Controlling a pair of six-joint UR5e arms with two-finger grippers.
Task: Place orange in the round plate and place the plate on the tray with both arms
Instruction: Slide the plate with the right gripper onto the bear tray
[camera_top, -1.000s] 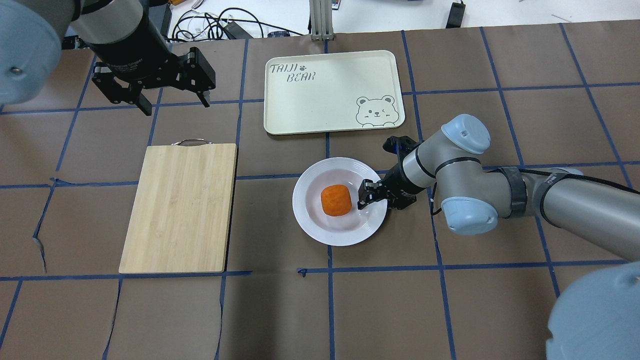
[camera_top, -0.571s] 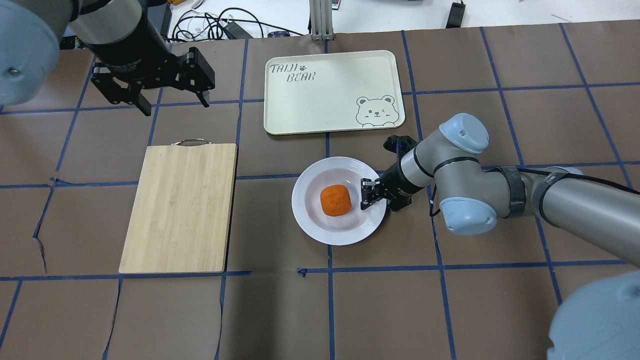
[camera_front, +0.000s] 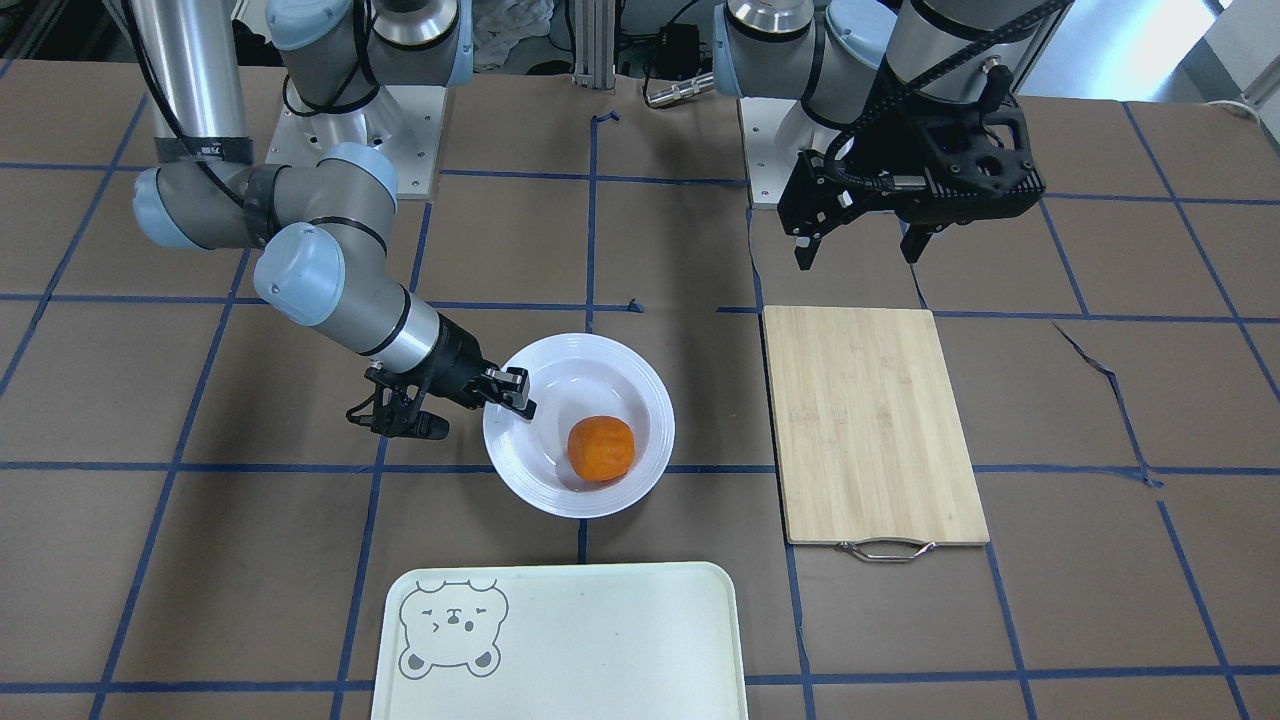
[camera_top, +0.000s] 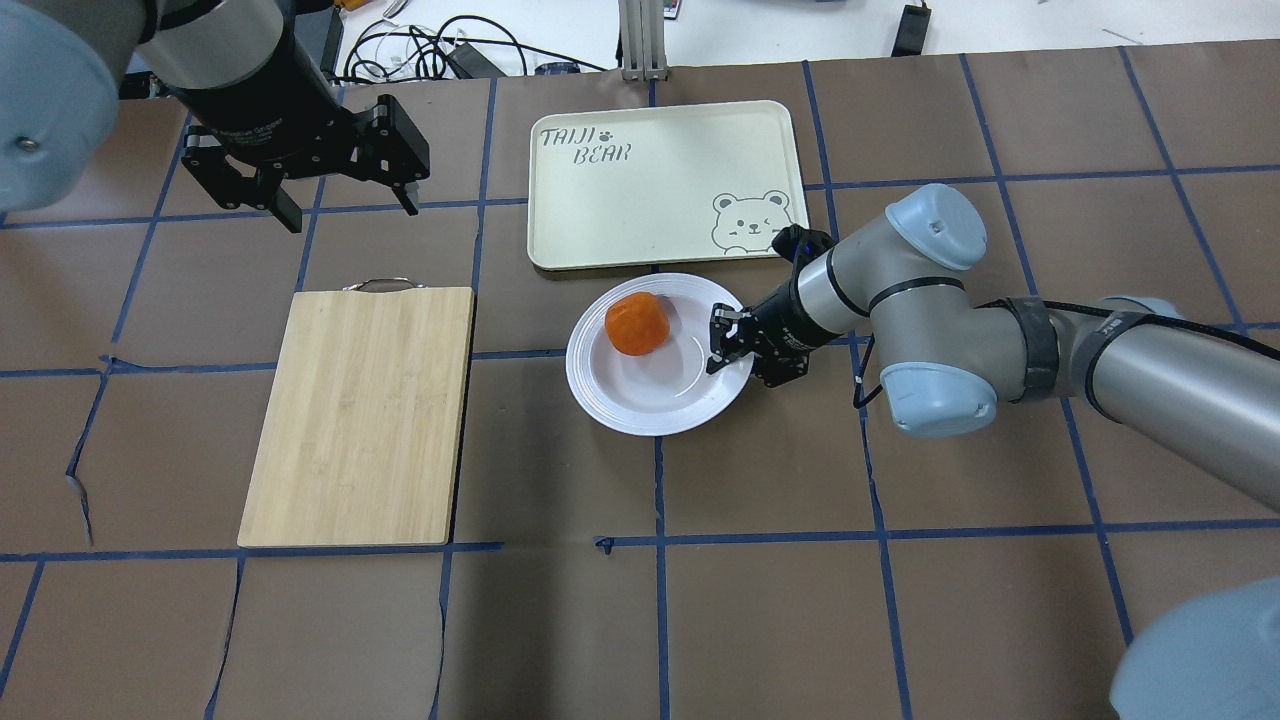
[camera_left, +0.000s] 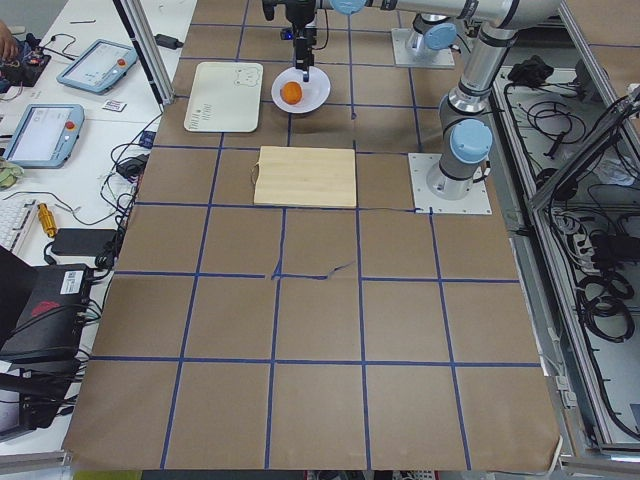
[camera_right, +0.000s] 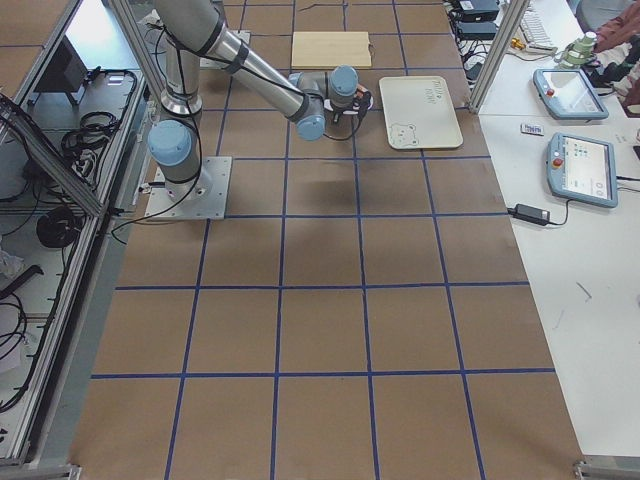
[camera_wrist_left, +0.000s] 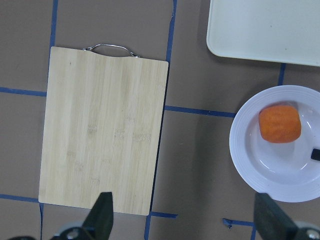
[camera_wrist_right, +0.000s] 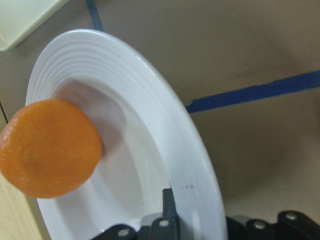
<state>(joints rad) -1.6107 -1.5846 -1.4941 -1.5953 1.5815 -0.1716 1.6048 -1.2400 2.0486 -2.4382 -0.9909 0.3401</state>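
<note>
The orange (camera_top: 637, 324) lies in the white round plate (camera_top: 650, 400), up against its far left inner slope. My right gripper (camera_top: 722, 345) is shut on the plate's right rim, one finger (camera_wrist_right: 167, 210) over the rim inside the dish. The plate sits just in front of the cream tray (camera_top: 665, 185) with the bear face, its far rim close to the tray's near edge. In the front-facing view the orange (camera_front: 601, 448) rests toward the tray (camera_front: 560, 640) side of the plate (camera_front: 590, 370). My left gripper (camera_top: 352, 213) hangs open above the table at the far left, holding nothing.
A bamboo cutting board (camera_top: 360, 415) with a metal handle lies left of the plate, below the left gripper. Cables and a metal post stand beyond the table's far edge. Brown mat with blue tape lines covers the table.
The right gripper has moved the plate away from the robot and slightly left, up to the tray's near edge. The orange rolled from the centre to the plate's far left. The left arm stayed still.
</note>
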